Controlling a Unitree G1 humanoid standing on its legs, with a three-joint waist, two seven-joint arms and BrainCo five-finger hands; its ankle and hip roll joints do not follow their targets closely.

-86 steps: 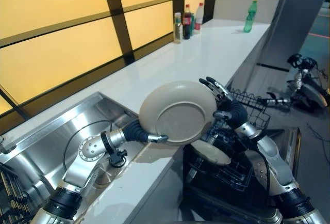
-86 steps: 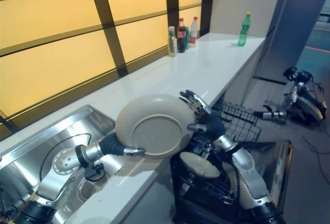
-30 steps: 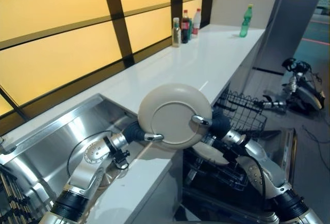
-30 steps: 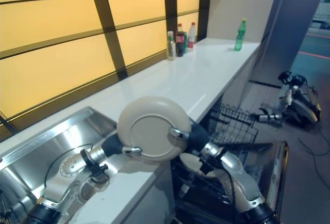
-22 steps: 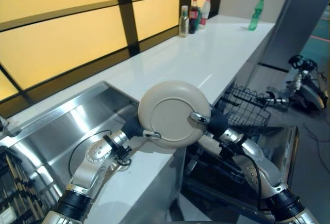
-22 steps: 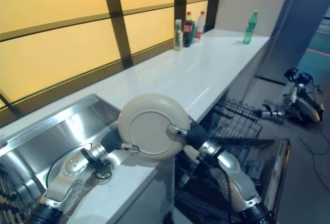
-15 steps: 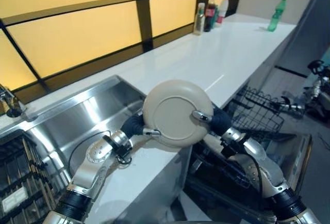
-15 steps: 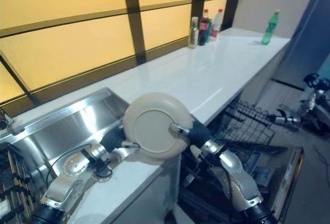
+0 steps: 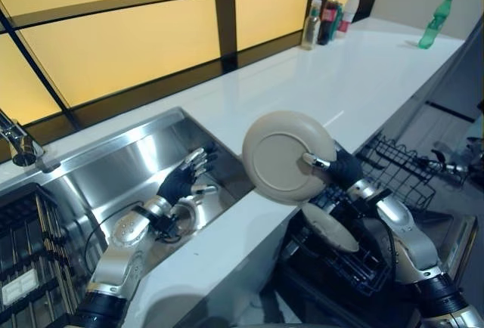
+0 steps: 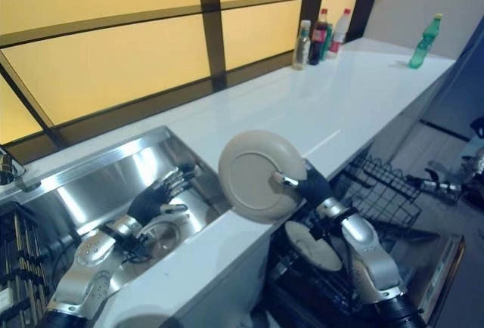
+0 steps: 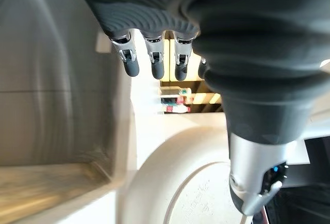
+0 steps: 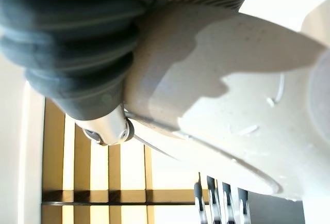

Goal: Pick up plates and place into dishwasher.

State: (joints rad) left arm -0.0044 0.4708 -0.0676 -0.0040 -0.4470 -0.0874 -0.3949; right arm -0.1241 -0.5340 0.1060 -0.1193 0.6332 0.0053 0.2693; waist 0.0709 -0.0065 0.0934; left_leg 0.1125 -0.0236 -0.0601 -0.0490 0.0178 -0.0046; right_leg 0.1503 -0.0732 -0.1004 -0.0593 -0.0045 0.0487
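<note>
The right hand [image 9: 342,171] pinches the round beige plate [image 9: 286,156] upright by its three-o'clock rim, suiting the black wire dishwasher rack [image 9: 389,177] below, while the left hand [image 9: 185,181] hovers loose-fingered and empty over the steel sink [image 9: 113,173].

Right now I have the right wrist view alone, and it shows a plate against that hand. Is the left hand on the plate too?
Observer: No. The left hand is apart from the plate, fingers straight, over the sink.
Operator: So the right carries it alone?
Observer: Yes. The right hand pinches the rim, thumb on the underside, and the plate stands nearly on edge above the front edge of the counter.
Operator: What's below it?
Observer: The dishwasher rack is pulled out lower down beside the counter, and a second plate already lies in it, under the right hand.
</note>
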